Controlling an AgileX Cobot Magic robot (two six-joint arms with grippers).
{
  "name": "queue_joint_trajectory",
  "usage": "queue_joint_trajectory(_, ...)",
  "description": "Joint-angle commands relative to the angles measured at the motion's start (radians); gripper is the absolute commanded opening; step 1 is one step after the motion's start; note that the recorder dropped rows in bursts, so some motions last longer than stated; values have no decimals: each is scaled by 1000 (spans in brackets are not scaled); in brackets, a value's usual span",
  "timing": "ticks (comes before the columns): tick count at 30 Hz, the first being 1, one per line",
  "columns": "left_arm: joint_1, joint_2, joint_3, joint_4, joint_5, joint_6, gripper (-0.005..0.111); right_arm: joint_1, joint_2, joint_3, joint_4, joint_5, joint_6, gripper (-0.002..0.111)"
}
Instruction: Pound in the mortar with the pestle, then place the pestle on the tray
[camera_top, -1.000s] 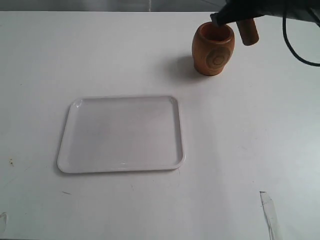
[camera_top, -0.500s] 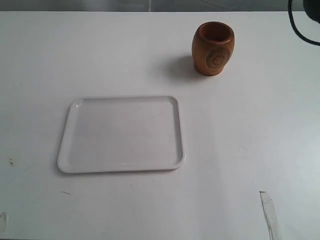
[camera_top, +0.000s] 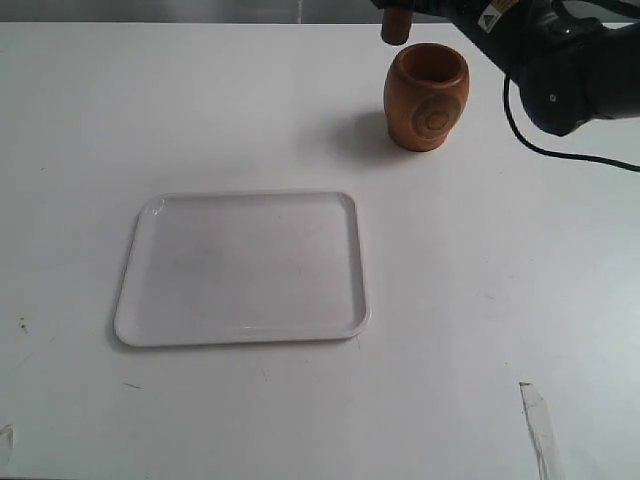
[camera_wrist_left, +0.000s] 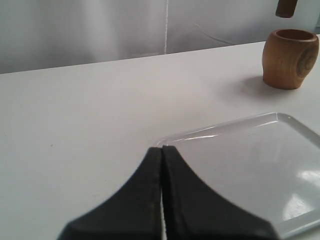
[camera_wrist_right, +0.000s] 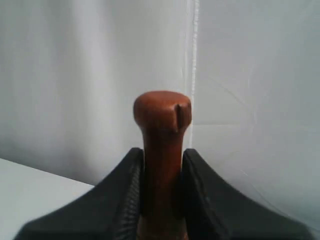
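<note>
My left gripper (camera_wrist_left: 162, 150), pressed together and empty, is facing one tray (camera_top: 240, 340) lying on the surface (camera_top: 500, 300). My right gripper (camera_wrist_right: 161, 160) is clamping one pestle (camera_top: 397, 25) just beside one mortar's (camera_top: 426, 97) rim. Half a second ago the pestle was out of view.

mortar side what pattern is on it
The mortar bears natural wood-grain rings on reddish-brown wood; exterior view shows it best.

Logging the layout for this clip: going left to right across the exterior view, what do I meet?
tray → mortar → right arm. The pestle hangs over the mortar's left rim, so it has no clear place in the order.
</note>
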Motion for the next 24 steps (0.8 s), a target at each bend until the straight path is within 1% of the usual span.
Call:
queue_joint_trajectory(1,-8,-1,1,-7,-3,-8,0,-30,-4,3,2,-11,-25,0)
queue_joint_trajectory(4,-8,-1,1,-7,-3,-8,0,-44,-4,3,-9,29,-25,0)
queue_joint_trajectory(6,-8,-1,1,-7,-3,-8,0,-43,-4,5,-18,114,-57,0)
queue_joint_trajectory(11,-8,-1,1,-7,-3,-8,0,-45,29,46,-28,103,-115,0)
queue_joint_trajectory(15,-8,-1,1,-7,-3,-8,0,-45,172,46,17,-17,-61,0)
queue_joint_trajectory(17,-8,-1,1,-7,-3,-8,0,-45,218,44,19,-50,-54,0)
queue_joint_trajectory(20,-8,-1,1,-7,-3,-8,0,-45,224,44,25,-63,-54,0)
queue_joint_trajectory(22,-8,-1,1,-7,-3,-8,0,-45,194,44,31,-113,-54,0)
queue_joint_trajectory(24,-8,-1,1,-7,-3,-8,0,-45,158,44,55,-123,-56,0)
